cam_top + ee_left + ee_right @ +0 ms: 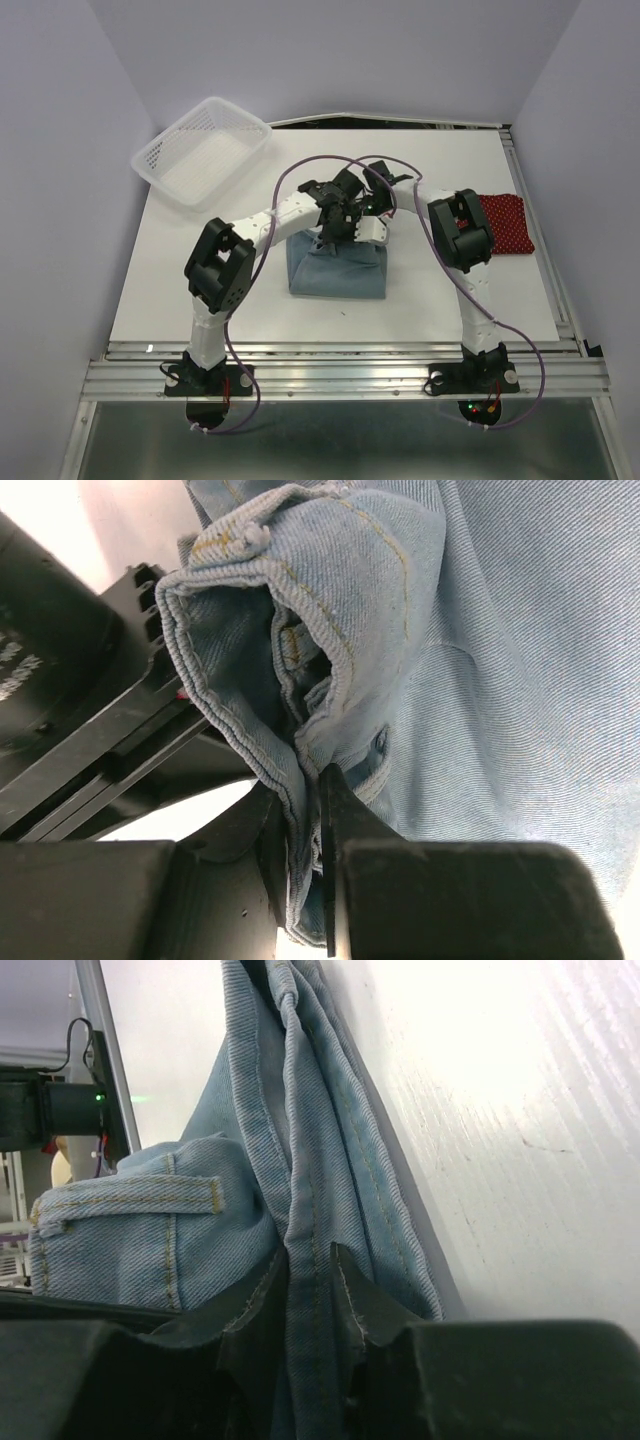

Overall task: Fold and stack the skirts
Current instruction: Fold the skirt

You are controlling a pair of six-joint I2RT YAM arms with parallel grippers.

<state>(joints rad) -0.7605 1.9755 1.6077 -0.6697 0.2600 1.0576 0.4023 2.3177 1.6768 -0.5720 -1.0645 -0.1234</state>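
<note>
Bending inward, left end effector (300, 792) and right end effector (308, 1262) each pinch the denim skirt (335, 270).

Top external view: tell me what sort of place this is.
Probably a robot lab test cell: white table enclosed by plain wall panels, left arm and right arm bolted to a metal rail, a mesh basket.

Denim skirt (335, 272): light blue woven cloth, matt, twill ribbing visible, tan stitched seams. Red skirt (505, 225), right edge of table (180, 290): soft dull cloth, white-dotted. Table top: smooth white, matt, fine scratches. Basket (200, 150), far left corner: white plastic mesh, slight sheen. Rails (340, 375), near edge: bare brushed metal.
</note>
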